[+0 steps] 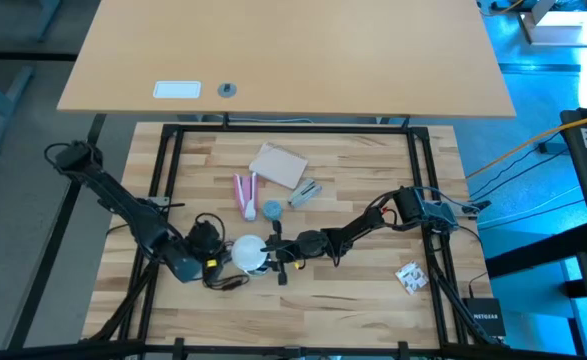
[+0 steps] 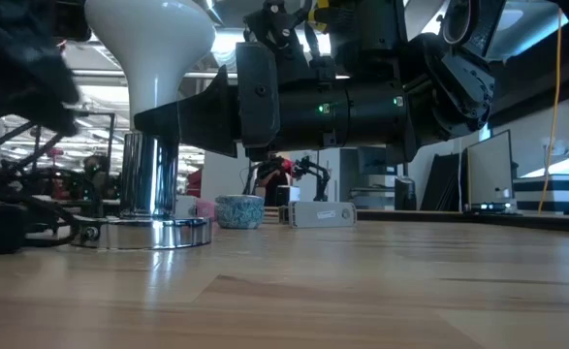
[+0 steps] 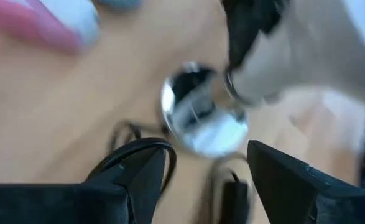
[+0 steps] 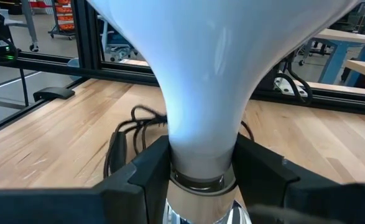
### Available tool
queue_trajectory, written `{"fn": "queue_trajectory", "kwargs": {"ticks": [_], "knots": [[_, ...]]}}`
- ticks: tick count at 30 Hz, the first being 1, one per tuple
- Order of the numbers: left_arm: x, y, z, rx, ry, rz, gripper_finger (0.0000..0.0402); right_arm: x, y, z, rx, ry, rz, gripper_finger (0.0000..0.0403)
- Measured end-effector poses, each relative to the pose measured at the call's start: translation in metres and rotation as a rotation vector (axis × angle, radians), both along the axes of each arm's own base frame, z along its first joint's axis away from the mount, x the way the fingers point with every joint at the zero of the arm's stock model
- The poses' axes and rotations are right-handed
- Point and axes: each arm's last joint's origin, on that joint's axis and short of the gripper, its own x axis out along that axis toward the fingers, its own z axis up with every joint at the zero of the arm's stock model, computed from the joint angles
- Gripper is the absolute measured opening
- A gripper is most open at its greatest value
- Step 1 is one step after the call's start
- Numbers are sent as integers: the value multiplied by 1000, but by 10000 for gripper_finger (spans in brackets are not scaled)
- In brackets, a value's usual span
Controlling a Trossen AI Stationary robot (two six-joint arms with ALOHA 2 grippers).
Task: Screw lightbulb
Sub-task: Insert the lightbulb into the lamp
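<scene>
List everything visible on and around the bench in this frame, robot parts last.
lightbulb: 1, white, upright on socket, near bench front
socket base: 1, chrome, black cord, under bulb
pink-and-white object: 1, bench centre
light-blue cap: 1, beside pink object
tan card: 1, bench rear
grey block: 1, right of cap
crumpled white packet: 1, bench right
left tool: 1, dark, open, over socket base
right tool: 1, dark, shut on bulb neck
</scene>
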Motion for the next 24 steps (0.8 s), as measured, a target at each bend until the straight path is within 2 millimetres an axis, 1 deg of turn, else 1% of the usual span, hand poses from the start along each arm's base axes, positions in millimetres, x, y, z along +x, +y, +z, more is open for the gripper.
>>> {"fn": "queue_trajectory", "kwargs": {"ticks": [4,9,12,15,17,19,24], "knots": [[-3,-3,0,-144,81,-49,221,0,0,0,0,0,0,166],[-3,-3,0,-148,82,-43,221,0,0,0,0,0,0,166],[-1,0,1,-54,13,0,221,0,0,0,0,0,0,166],[0,3,3,89,-62,41,221,0,0,0,0,0,0,166],[0,7,1,166,-79,56,221,0,0,0,0,0,0,166],[-1,12,-6,213,-58,63,221,0,0,0,0,0,0,166],[1,23,-28,268,11,108,221,0,0,0,0,0,0,166]]}}
